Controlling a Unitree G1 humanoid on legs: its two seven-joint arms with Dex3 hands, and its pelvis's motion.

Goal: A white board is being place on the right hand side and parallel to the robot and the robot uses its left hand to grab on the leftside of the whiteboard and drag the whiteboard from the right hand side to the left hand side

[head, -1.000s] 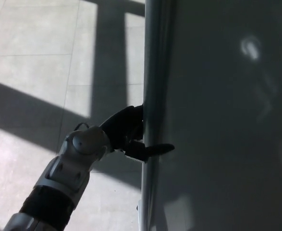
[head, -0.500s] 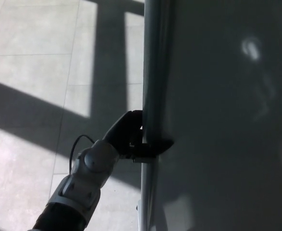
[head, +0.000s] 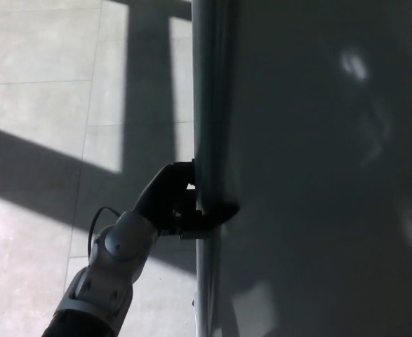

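Note:
The whiteboard (head: 318, 168) fills the right half of the head view, its grey face in shade with faint glare spots. Its metal left frame edge (head: 204, 105) runs top to bottom. My left hand (head: 181, 200) is shut on that edge at mid height: the thumb lies across the board's front face and the fingers wrap behind the frame. The silver and black forearm (head: 107, 267) rises from the lower left. My right hand does not show.
Pale floor tiles (head: 44, 91) lie to the left of the board, crossed by broad shadow bands and sunlit patches. A thin cable loops off the left wrist (head: 93, 221).
The board's edge and my left hand have shifted left in the picture. The forearm has swung in closer under the hand, and the thumb has pressed flat onto the board face.

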